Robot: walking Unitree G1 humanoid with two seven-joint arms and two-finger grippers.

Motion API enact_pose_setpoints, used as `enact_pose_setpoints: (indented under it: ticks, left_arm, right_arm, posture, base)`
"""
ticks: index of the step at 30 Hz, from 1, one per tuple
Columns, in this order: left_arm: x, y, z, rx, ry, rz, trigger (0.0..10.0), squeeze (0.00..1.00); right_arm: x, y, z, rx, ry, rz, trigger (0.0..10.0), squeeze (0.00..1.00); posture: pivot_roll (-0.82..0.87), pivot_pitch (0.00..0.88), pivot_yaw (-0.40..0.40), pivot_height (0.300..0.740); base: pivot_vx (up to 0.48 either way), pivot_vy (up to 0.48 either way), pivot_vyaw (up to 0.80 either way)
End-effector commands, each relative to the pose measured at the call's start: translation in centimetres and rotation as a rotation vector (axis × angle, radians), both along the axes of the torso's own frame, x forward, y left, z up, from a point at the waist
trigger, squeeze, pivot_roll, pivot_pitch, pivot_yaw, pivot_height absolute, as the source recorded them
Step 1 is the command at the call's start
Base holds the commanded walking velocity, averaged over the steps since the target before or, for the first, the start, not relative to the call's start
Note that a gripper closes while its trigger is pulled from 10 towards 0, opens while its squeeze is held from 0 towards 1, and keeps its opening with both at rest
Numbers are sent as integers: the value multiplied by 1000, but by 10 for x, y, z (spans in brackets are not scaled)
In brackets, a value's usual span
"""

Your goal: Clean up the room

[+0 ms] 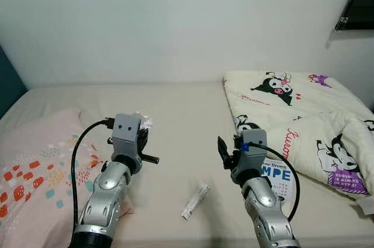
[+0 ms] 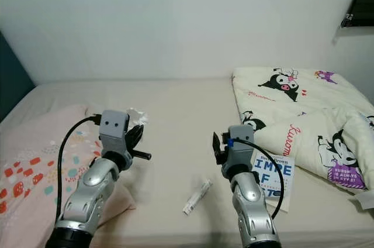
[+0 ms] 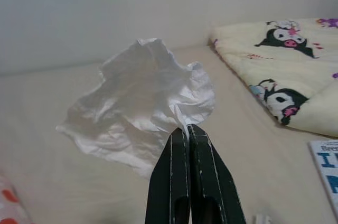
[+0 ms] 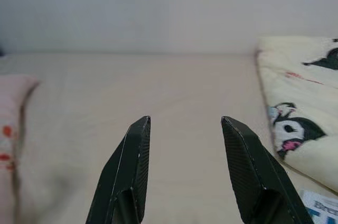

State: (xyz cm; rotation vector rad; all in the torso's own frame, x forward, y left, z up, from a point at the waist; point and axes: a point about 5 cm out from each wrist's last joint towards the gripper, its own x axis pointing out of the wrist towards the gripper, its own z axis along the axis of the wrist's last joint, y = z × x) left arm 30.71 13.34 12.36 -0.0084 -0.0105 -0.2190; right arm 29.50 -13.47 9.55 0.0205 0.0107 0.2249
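Near the pillow, left tool pinching tissue

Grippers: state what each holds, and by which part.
Left gripper pinches the tissue by its near edge. Right gripper is open, holding nothing.

A bed covered by a beige sheet is seen against a white wall. A pink pillow with coloured spots is laid at its left side. A cream blanket printed with cartoon figures is bunched at the right. A book with blue lettering is laid just beside the blanket's edge. A small white tube is found on the bare sheet between pillow and book. A crumpled white tissue is seen near the pillow.
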Motion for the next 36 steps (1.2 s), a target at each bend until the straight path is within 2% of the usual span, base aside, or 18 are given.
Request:
enact_pose_setpoints:
  ticks: [1, 3, 7, 8, 11, 14, 16, 17, 19, 23, 27, 36]
  left_arm:
    - [-1, -7, 1, -13, -7, -57, 10000, 0]
    - [-8, -21, 3, -3, -27, -176, 10000, 0]
    - [-6, -20, -2, 28, -4, -137, 10000, 0]
    - [-4, -15, -5, 40, 6, -97, 10000, 0]
    - [-3, -12, -6, 48, 13, -79, 10000, 0]
    - [3, 15, -21, 120, 94, 112, 10000, 0]
    - [3, 15, -21, 120, 94, 112, 10000, 0]
    - [4, 26, -28, 120, 128, 191, 10000, 0]
    - [2, 38, -41, 98, 174, 259, 10000, 0]
    - [-2, 32, -54, 37, 221, 223, 10000, 0]
    - [-4, 27, -62, 17, 248, 193, 10000, 0]
    - [-9, 20, -81, 62, 307, 145, 10000, 0]
  right_arm:
    - [-3, 10, 0, 8, -11, 74, 10000, 0]
    - [-10, 29, -2, -45, -8, 211, 10000, 0]
    - [-10, 33, -8, -79, 16, 206, 10000, 0]
    - [-9, 29, -10, -85, 23, 175, 10000, 0]
    - [-8, 27, -10, -90, 24, 164, 10000, 0]
    - [-5, 12, -16, -108, 51, 71, 10000, 0]
    - [-5, 12, -16, -108, 51, 71, 10000, 0]
    - [-4, 3, -20, -98, 71, 14, 10000, 0]
    - [-5, -14, -33, -67, 132, -91, 10000, 0]
    - [-12, -20, -46, -66, 182, -128, 10000, 0]
    - [-15, -20, -53, -65, 206, -142, 10000, 0]
    - [-15, -16, -57, -68, 209, -138, 10000, 0]
  posture:
    - [-20, 9, 17, 707]
    - [-19, 0, 15, 707]
    - [-19, 0, 13, 707]
    - [-19, 0, 13, 707]
    - [-20, 0, 13, 707]
    - [-22, 0, 13, 707]
    - [-22, 0, 13, 707]
    - [-22, 0, 12, 707]
    - [-22, 0, 11, 707]
    - [-24, 0, 7, 707]
    - [-26, 0, 7, 707]
    - [-32, 0, 10, 707]
  base:
    - [0, 0, 0]
    - [0, 0, 0]
    - [0, 0, 0]
    - [0, 0, 0]
    - [0, 0, 0]
    - [0, 0, 0]
    - [0, 0, 0]
    - [0, 0, 0]
    - [0, 0, 0]
    - [0, 0, 0]
    - [0, 0, 0]
    - [0, 0, 0]
